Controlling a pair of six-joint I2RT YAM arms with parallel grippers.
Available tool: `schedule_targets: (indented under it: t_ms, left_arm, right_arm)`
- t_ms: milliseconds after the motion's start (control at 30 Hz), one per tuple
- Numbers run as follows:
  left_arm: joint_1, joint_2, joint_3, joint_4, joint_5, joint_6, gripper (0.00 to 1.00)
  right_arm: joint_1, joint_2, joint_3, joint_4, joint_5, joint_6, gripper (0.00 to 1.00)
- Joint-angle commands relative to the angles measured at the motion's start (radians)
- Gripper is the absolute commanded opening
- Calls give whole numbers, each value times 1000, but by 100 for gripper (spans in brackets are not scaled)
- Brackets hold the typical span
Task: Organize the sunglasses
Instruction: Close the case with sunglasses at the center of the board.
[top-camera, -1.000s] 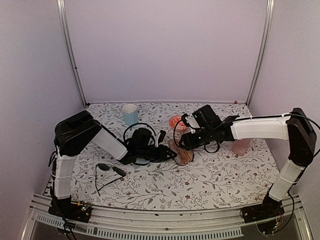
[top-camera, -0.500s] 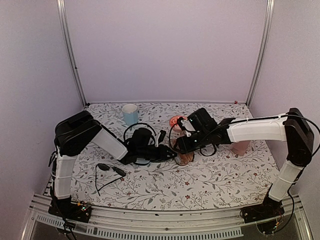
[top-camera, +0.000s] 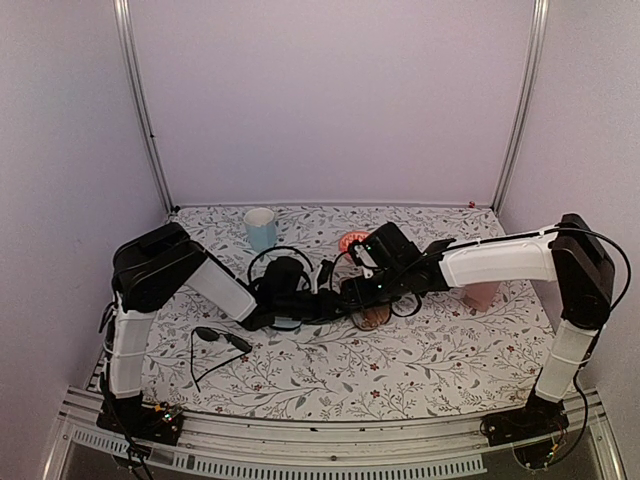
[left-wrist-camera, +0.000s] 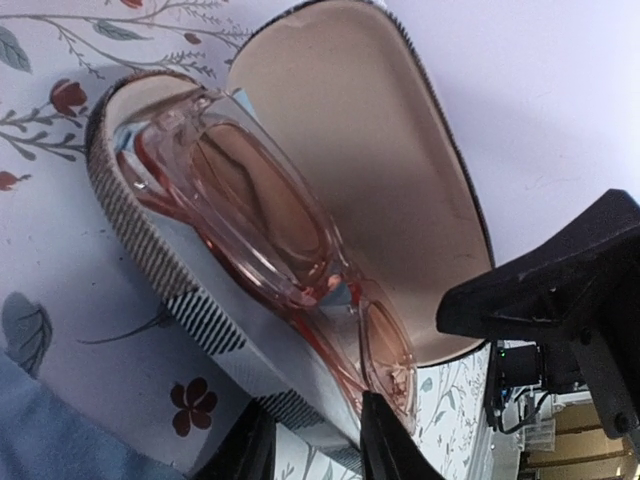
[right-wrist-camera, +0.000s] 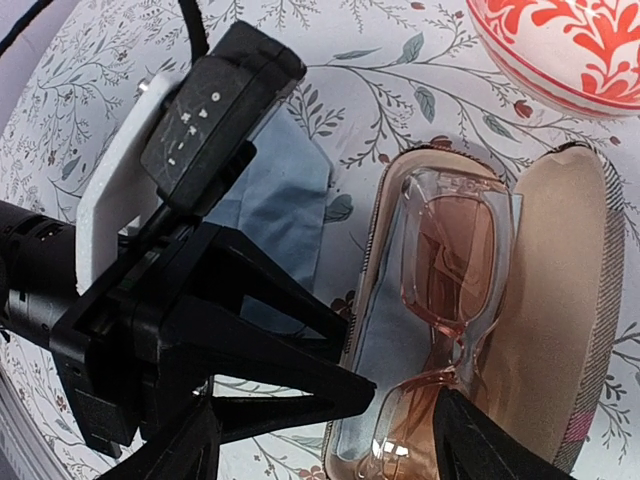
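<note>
Observe right gripper (right-wrist-camera: 330, 440), now spread wider and moved left over the open case (right-wrist-camera: 560, 300). Confirm pink glasses (right-wrist-camera: 455, 270) lying inside, released. Observe left gripper (left-wrist-camera: 315, 435) pinching the case rim. Locate black sunglasses (top-camera: 222, 340) on surface (top-camera: 430, 370), well apart, pending.

The glasses (right-wrist-camera: 455, 260) are glossy see-through plastic, the case (right-wrist-camera: 550, 300) rough woven cloth.
</note>
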Motion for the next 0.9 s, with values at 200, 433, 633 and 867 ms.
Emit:
schedule_targets:
  t_ms: [200, 433, 633, 867]
  left_arm:
    - [-21, 43, -1, 42, 31, -12, 29]
    - [-23, 48, -1, 48, 31, -15, 28]
    - [-24, 57, -1, 57, 34, -21, 27]
    - [-25, 63, -2, 62, 35, -25, 26]
  right_arm:
    - [6, 29, 23, -8, 73, 90, 82]
    - [7, 41, 14, 0, 84, 148, 86]
    - [8, 16, -35, 59, 96, 221, 82]
    - [9, -6, -60, 77, 142, 276, 74]
